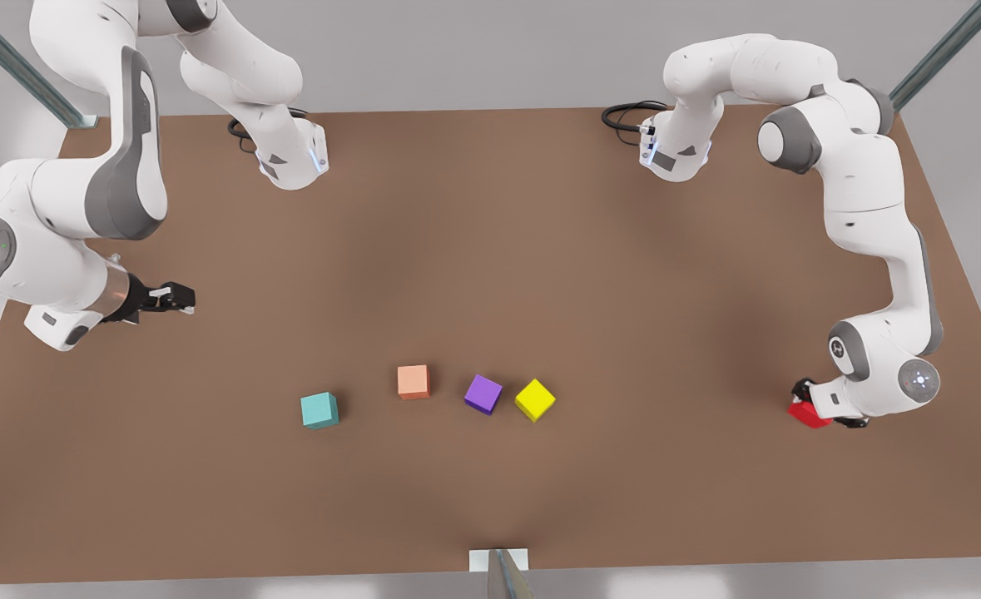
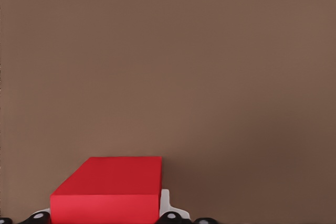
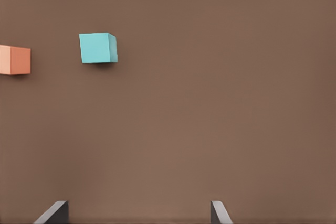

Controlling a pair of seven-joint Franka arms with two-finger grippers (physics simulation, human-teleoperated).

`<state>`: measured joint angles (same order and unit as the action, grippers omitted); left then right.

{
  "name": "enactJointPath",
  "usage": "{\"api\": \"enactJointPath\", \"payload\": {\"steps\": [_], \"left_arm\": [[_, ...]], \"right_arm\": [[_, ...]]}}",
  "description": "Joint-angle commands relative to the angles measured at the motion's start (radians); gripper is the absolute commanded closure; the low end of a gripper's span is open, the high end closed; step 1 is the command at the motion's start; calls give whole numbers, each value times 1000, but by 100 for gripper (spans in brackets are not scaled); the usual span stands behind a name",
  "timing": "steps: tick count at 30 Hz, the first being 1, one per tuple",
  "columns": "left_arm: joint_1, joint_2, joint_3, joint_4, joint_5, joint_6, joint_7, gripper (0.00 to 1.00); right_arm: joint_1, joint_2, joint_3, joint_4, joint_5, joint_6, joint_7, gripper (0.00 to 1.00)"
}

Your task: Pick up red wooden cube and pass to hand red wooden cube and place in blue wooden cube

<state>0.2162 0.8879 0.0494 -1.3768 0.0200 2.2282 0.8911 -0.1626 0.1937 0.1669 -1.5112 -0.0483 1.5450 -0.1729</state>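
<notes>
1. Red cube (image 1: 806, 413) sits turned cornerwise to the table edges, no long axis, at the front view's right.
2. Brown table (image 1: 490, 249), grey wall behind.
3. Left gripper (image 1: 819, 408) pinches the red cube.
4. Right gripper (image 1: 175, 298) hovers spread, well apart from the blue cube (image 1: 319, 410).

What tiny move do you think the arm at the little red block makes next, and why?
Probably a short lift. The left gripper has the red wooden cube between its fingers, low at the table. The right gripper waits open far across, so the cube must rise before any handover.
</notes>
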Motion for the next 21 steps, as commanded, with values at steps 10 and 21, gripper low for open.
{"api": "enactJointPath", "payload": {"steps": [10, 21], "left_arm": [[-24, -79, -246, 84, -339, -550, -610, 37], [-264, 42, -595, 219, -942, -35, -989, 37]], "right_arm": [[45, 246, 2, 180, 247, -26, -502, 0], [94, 716, 169, 427, 932, 115, -1648, 0]]}}
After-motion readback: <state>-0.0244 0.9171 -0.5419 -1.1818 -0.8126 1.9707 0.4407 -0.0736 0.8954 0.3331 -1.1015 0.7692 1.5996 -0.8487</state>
